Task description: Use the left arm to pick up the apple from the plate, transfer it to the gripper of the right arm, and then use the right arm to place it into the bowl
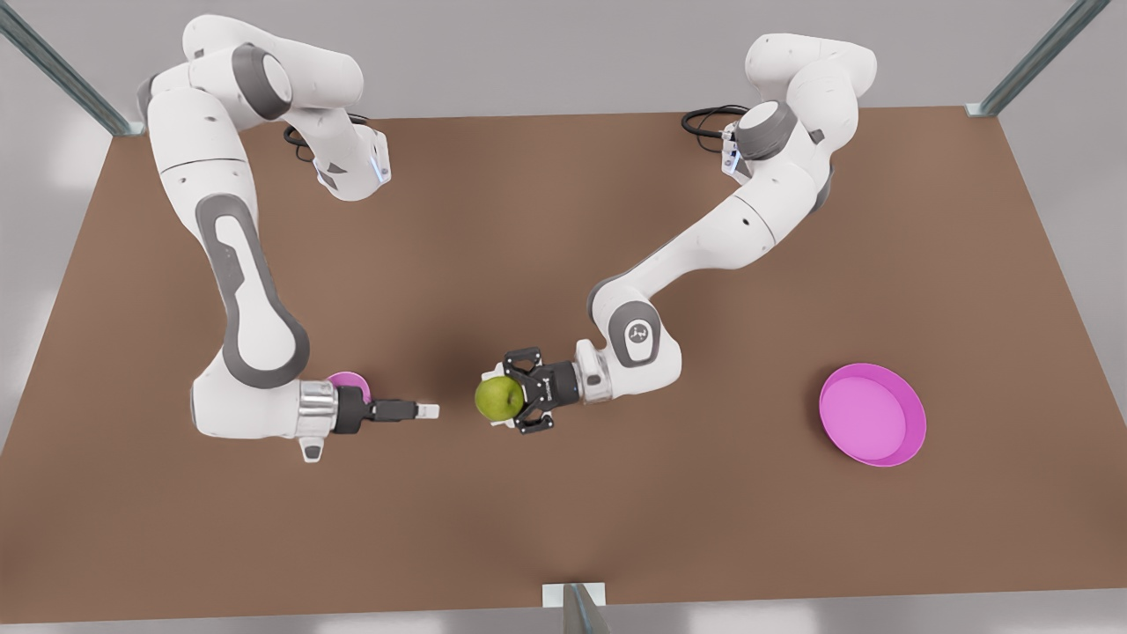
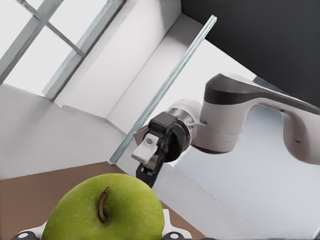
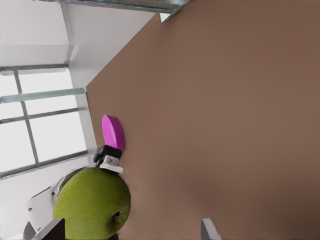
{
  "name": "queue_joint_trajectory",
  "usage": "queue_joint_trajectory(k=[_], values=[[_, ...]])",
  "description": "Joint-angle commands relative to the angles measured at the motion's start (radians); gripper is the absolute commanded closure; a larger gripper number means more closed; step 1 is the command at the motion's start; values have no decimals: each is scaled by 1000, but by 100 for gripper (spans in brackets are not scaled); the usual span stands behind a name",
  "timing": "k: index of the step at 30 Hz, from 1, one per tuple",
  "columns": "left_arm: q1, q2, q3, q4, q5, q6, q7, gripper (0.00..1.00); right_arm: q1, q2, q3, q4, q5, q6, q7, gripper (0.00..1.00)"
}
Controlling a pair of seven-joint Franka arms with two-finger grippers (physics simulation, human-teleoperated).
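Between the fingers of the left gripper (image 1: 509, 402) the apple (image 1: 500, 398) is clamped, held in the air above the middle of the brown table (image 1: 563, 220) (its stem and green skin are seen close up in the left wrist view (image 2: 105, 212)). This gripper belongs to the arm on the front view's right, and it is turned sideways so that the apple faces the other arm.

Just across a short gap, the right gripper (image 1: 428, 410) is pointed at the apple without touching it. In the front view its fingers overlap edge-on, but in the right wrist view two pale tips are seen well apart, so the jaws are taken as spread; the apple (image 3: 92, 203) is seen near in that view, ahead of the tips.

Behind the right gripper's wrist, the pink bowl (image 1: 350, 386) is partly hidden by the arm. The magenta plate (image 1: 872, 414) is seen resting on the table at the front view's right, well apart from both grippers, with nothing on it. The plate also appears edge-on in the right wrist view (image 3: 113, 132), beyond the apple.
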Motion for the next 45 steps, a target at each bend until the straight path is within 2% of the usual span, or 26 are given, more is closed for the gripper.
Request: queue_joint_trajectory(k=[1,5,16,36,37,40,41,43,45], values=[[0,0,0,1,-28,-2,806,17,3,11,1,-18,94,93,-289,0],[-2,3,0,1,-36,-2,806,17,21,19,2,-18,96,94,-309,0],[-3,22,0,1,-38,-2,807,17,44,1,73,-50,88,108,-303,0],[-3,28,1,1,-36,-3,806,16,159,10,73,-50,67,286,-308,0],[-3,28,1,1,-36,-3,806,16,159,10,73,-50,67,288,-308,2],[-2,29,1,-1,-36,-3,806,16,159,10,71,-50,67,288,-308,23],[-3,31,1,1,-38,-3,806,16,159,10,73,-50,67,288,-308,24],[-3,33,1,1,-41,-3,804,0,159,10,73,-50,67,288,-308,24],[-2,33,1,-1,-50,-7,804,0,159,10,73,-50,67,286,-308,24]])
